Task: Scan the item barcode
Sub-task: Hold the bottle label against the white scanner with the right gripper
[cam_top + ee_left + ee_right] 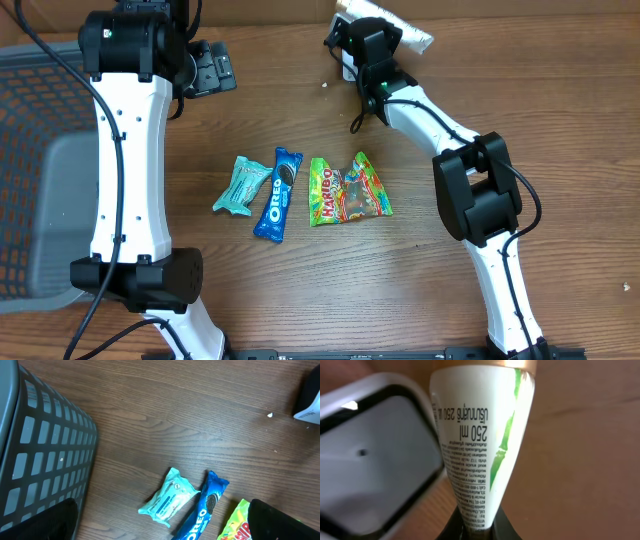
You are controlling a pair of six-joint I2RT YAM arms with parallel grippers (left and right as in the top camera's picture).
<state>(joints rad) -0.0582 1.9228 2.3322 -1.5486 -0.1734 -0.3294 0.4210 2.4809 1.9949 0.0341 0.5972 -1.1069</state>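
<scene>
Tube [402, 29]: a white tube with a green leaf stripe and a tan cap band is at 12 to 1 o'clock above the table [480, 90], gripped by the right pincer [366, 52]. In the right wrist view the pincer is clenched on the narrow crimped end of the tube at 6 o'clock of the frame. The fingertips are dark and cut off by the lower edge. The print on the tube reads "250 ml" upside down; the finer lines beneath are too small to read, and no barcode can be made out on this face.

Scanner [370, 460]: a dark glass pane in a white frame sits just beside the tube at its 9 o'clock in the right wrist view. It is cropped at the left and lower edges. Contact with the tube cannot be determined.

Left pincer [207, 68]: released, jaws spread wide, holding nothing, at 11 o'clock on the table. Only blurred dark fingers [55, 522] show in the bottom corners of its own view.

Centre of table: a mint packet [240, 187], an Oreo pack [279, 193] and a Haribo bag [348, 189] lie in a row. A grey mesh basket [30, 120] stands at 9 o'clock, partly hidden by the left arm.
</scene>
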